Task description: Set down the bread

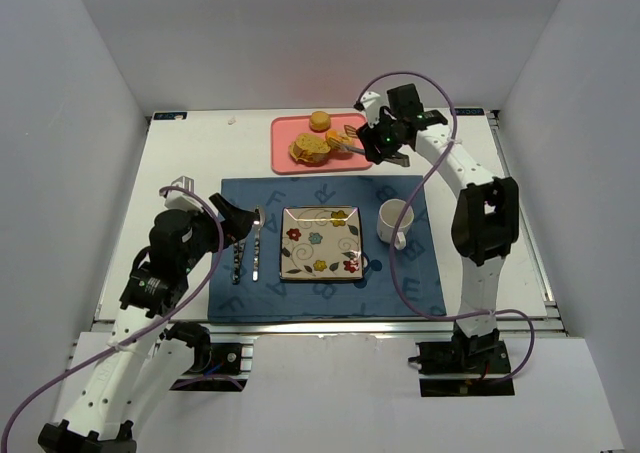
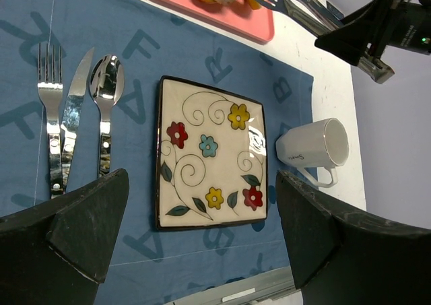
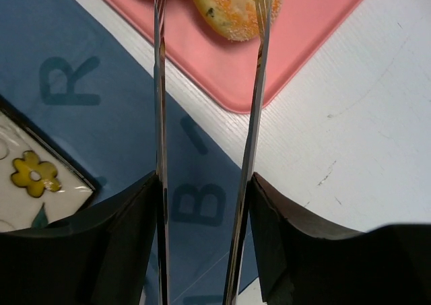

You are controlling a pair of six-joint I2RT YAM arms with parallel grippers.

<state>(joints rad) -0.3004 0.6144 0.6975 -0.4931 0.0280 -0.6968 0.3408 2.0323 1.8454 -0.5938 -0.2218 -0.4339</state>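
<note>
Worktop (image 1: 180, 163) carries a blue placemat (image 1: 400, 283), and beyond it lies a pink tray (image 1: 285, 158) where the bread (image 1: 310, 148) is piled. The flowered plate (image 1: 320, 241) on the mat looks the likely target. Right gripper (image 3: 202, 184) has its jaws clamped on metal tongs (image 3: 160, 116), whose blades reach either side of the bagel (image 3: 225, 9). Squeeze evenly, low on the ring, then lift straight up before swinging over. Left gripper (image 2: 202, 177), jaws apart, hovers above the cutlery and should give way for the drop.
</note>
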